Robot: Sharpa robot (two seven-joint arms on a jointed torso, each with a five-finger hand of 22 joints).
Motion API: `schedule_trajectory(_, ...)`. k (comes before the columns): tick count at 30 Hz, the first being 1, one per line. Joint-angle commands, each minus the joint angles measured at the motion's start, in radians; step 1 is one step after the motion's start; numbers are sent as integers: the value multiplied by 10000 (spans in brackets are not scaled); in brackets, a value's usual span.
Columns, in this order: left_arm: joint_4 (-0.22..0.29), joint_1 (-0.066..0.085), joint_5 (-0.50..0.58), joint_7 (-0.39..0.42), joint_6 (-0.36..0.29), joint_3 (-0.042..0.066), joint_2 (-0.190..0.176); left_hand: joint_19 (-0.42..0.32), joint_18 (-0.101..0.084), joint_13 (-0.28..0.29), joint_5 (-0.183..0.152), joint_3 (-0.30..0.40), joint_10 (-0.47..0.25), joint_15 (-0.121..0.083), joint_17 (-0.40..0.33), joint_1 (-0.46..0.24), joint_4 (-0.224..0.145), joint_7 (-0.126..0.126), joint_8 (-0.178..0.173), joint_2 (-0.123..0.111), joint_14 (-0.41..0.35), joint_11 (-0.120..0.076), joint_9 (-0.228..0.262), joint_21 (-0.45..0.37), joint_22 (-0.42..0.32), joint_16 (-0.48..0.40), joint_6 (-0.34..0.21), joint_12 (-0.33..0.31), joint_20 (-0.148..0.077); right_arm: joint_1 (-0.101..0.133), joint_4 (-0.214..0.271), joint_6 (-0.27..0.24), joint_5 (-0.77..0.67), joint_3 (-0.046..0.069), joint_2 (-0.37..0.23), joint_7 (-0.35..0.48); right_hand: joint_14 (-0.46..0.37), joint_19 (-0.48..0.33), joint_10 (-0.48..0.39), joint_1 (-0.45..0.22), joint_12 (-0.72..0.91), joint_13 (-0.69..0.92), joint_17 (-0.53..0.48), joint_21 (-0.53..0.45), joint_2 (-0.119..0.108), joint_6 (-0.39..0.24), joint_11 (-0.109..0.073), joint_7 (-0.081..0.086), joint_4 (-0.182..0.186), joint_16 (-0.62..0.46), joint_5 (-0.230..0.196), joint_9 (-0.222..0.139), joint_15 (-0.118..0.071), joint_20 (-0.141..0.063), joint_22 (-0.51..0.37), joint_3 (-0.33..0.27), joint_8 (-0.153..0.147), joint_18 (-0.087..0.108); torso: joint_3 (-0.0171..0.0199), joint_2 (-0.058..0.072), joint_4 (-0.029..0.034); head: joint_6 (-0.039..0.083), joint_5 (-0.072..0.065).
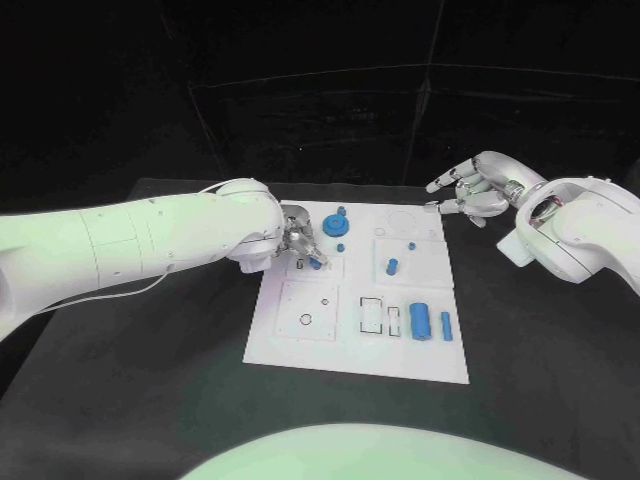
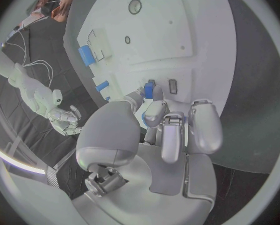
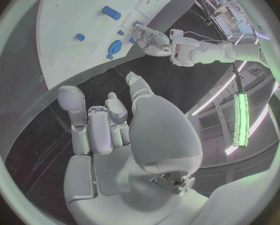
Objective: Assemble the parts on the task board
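Where the white task board [image 1: 352, 350] comes nearest you, its flat matte plate is bare along the front edge, resting on the black table [image 1: 147, 400]. Just beyond, toward the board's right side, you can see a blue cylinder [image 1: 423, 321] lying on its side, with a smaller flat blue block [image 1: 446, 324] just beside it, and to their left two dark-outlined rectangular slots [image 1: 379, 316]. On the left half of the plate sits a small round hole [image 1: 306, 320]. Farther up, a short rounded blue peg [image 1: 392, 267] lies near the board's middle.

Look next at your left hand [image 1: 294, 243], silver and smooth, over the board's far left part. Its fingers are drawn together and, in the left wrist view, the fingertips [image 2: 153, 110] pinch a small blue part [image 2: 148, 89] above the board's surface. Just beyond that hand a round blue knob-like piece [image 1: 335, 222] stands on the plate, with a tiny blue stub [image 1: 340, 246] near it.

Farthest back, your right hand [image 1: 469, 190] hangs beyond the board's far right corner, apart from the plate, fingers loosely spread and holding nothing.
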Motion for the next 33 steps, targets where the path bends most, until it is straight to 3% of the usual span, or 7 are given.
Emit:
schedule_trajectory(1,-19,3,-99,-55,311,-2,-17,-15,-71,-16,31,1055,57,-9,2634,66,-989,-21,51,36,1057,16,19,-32,3,31,16,36,25,20,10,64,29,5,-2,34,354,4,-41,60,10,-12,4,-37,17,-63,-28,-3,70,-32,60,-3,-66,-41,-12,10,22,110,0,-6,-3,-6,8)
schedule_trajectory(21,-127,4,-98,-92,662,-2,40,-7,-75,-35,31,1427,74,-5,2634,-28,-1079,-16,81,-67,1057,19,51,-30,28,31,33,26,27,20,-38,107,41,5,47,86,355,3,-41,70,10,-18,-1,-54,20,-65,-28,-3,76,-40,66,-3,-68,-43,-37,11,28,113,7,5,-5,1,21)
schedule_trajectory(33,-435,7,-97,-106,833,-1,297,-7,-73,-15,5,1361,130,-28,2634,-750,-593,-51,200,-58,1057,-3,141,-50,26,31,166,62,3,20,-67,122,80,5,111,98,354,-1,-45,68,4,-25,-5,-60,21,-65,-28,-3,79,-42,67,-3,-68,-43,-49,10,29,115,6,6,-14,-44,29)
